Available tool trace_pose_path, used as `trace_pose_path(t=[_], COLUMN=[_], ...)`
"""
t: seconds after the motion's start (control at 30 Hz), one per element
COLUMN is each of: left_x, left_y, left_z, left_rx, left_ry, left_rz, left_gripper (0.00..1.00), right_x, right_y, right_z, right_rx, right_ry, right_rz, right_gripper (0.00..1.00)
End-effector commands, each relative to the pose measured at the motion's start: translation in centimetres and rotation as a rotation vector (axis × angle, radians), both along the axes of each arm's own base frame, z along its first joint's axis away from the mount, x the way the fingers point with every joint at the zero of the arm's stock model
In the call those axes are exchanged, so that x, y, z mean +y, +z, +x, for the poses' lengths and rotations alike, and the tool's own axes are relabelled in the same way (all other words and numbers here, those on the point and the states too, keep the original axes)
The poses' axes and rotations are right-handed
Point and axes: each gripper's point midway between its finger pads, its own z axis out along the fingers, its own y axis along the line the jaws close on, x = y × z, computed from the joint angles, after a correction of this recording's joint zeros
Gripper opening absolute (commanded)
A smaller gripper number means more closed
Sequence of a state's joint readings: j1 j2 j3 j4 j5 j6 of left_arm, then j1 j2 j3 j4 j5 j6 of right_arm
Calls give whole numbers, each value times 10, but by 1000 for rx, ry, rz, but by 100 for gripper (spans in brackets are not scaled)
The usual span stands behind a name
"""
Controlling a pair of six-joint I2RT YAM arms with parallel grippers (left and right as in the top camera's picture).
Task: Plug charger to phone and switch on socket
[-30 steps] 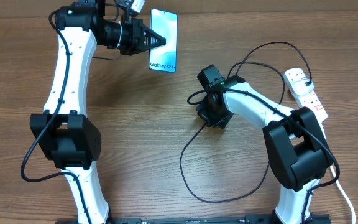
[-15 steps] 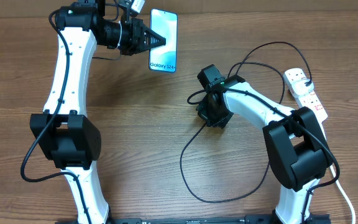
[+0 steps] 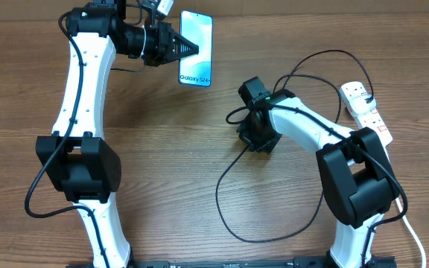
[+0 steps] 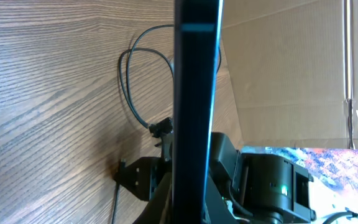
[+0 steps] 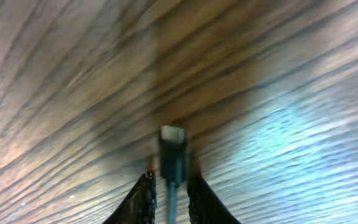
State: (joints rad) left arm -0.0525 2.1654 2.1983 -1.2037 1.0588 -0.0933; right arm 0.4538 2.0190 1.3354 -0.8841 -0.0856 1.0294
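Observation:
My left gripper (image 3: 191, 50) is shut on the phone (image 3: 196, 48) and holds it off the table at the back, lit blue screen facing up. In the left wrist view the phone (image 4: 194, 93) appears edge-on as a dark vertical bar rising from the gripper (image 4: 191, 202). My right gripper (image 3: 258, 140) points down at the table's middle. It is partly open around the charger's connector (image 5: 173, 142), whose metal tip sticks out past the gripper (image 5: 171, 178). The black charger cable (image 3: 217, 195) loops over the table towards the white socket (image 3: 367, 112) at the right edge.
A thick white cord (image 3: 412, 240) runs from the socket down the right side. Cardboard (image 4: 278, 62) stands behind the table's back edge. The cable's loose loop lies to the left of the right arm's base (image 3: 352, 186).
My right gripper has edged slightly to the right. The left arm and the phone have not moved.

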Motion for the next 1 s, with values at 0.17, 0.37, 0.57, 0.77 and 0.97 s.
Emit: trace_pose_path(t=[0.17,0.37,0.57,0.77,0.97], left_x=[-2,-2,-2,-2,-3], left_y=[24,24,24,24,24], left_z=[-4,-4,-4,-4,-4], left_rx=[-74,-74,-74,-74,-73], left_ry=[-22,-22,-22,-22,-22], left_rz=[-30,-30,-30,-30,-30], left_gripper=[4,4,4,4,4], right_x=[-22,-18,-19,-16,-13], right_y=[-29,-29,-29,-29,-27], right_z=[-11,-9,-9,-9,-8], right_rx=[61,54,52,53,54], right_ry=[-2,23,22,22,26], right_rz=[-91,-66,-69,-58,-41], right_gripper=[15,15,11,9,4])
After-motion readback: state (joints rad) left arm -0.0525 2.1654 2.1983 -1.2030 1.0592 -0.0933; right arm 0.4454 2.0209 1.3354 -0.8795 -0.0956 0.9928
